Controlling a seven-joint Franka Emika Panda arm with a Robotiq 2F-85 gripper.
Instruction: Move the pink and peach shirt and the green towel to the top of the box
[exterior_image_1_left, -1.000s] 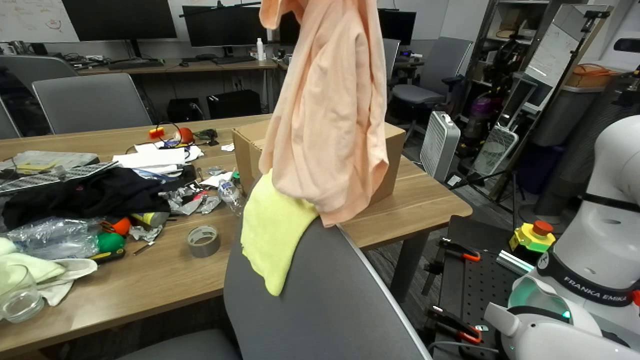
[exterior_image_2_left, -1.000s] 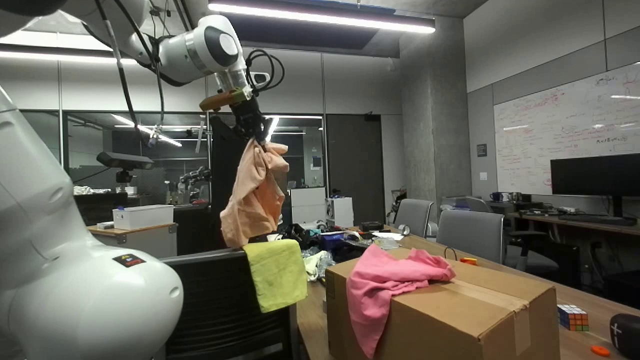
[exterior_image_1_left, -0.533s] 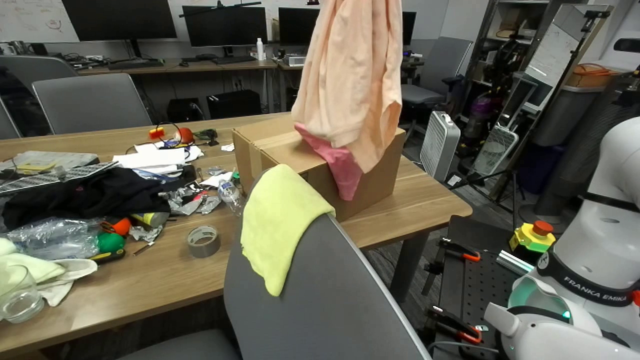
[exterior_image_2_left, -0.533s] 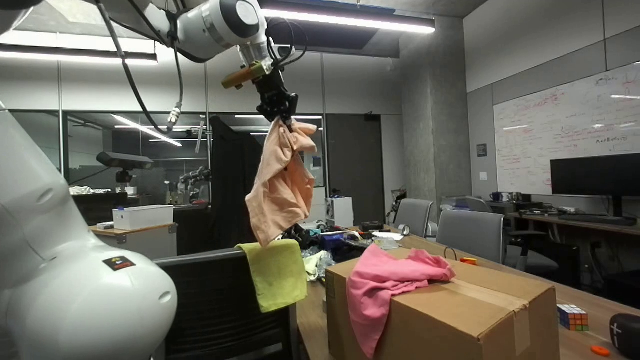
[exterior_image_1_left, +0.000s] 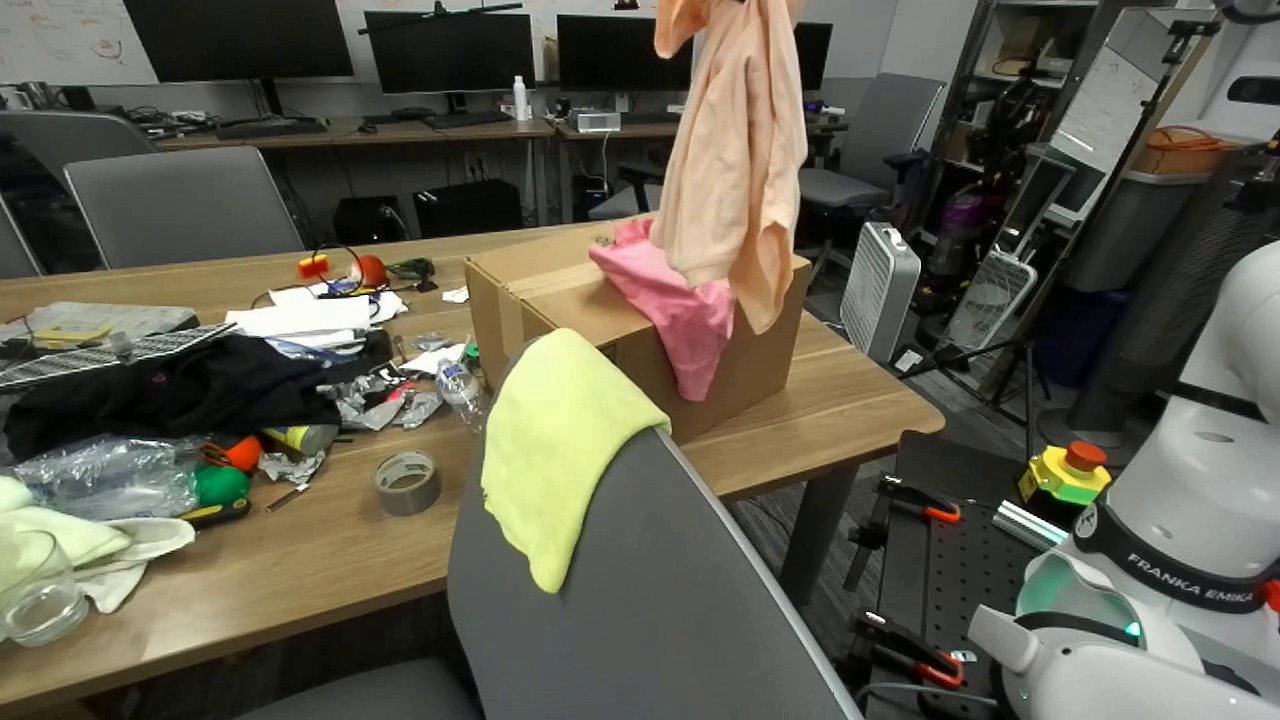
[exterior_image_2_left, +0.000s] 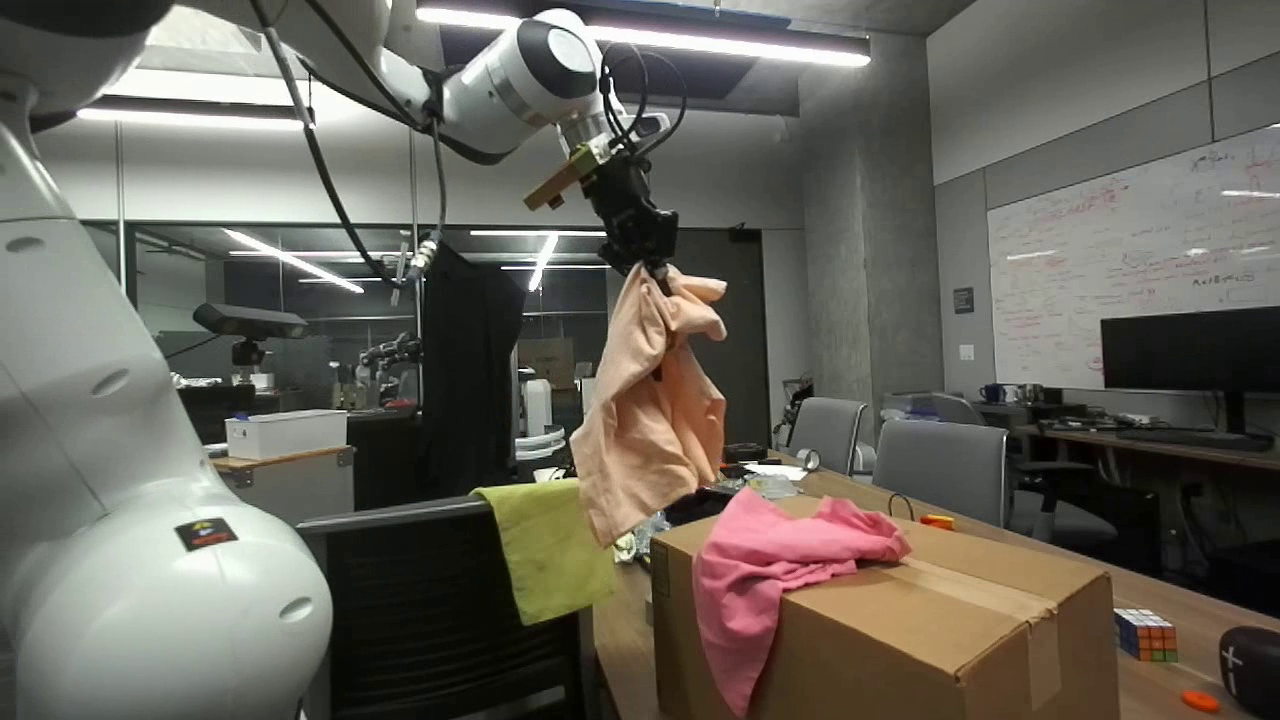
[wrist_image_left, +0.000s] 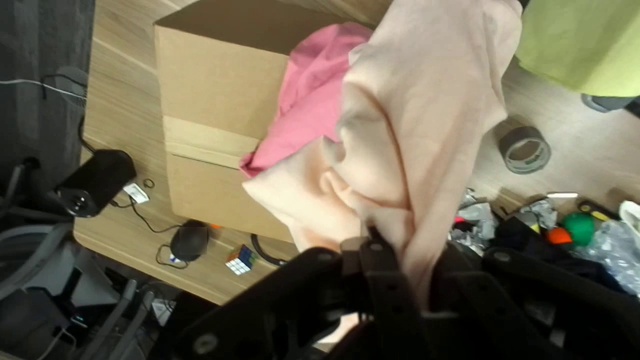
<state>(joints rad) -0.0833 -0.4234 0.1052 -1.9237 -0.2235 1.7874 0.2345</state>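
In an exterior view, your gripper (exterior_image_2_left: 652, 268) is clamped on a bunched upper part of the peach shirt (exterior_image_2_left: 650, 430), which hangs in loose folds in the air near the cardboard box (exterior_image_2_left: 900, 625). The pink shirt (exterior_image_2_left: 770, 560) lies crumpled over the box's top edge, one end drooping down its side, and in your wrist view the peach shirt hides part of it. The green towel (exterior_image_1_left: 565, 430) is draped over the back of a chair (exterior_image_1_left: 650, 590) beside the table (exterior_image_1_left: 850, 400), apart from the peach shirt, and a roll of tape (exterior_image_1_left: 410, 502) sits on the table.
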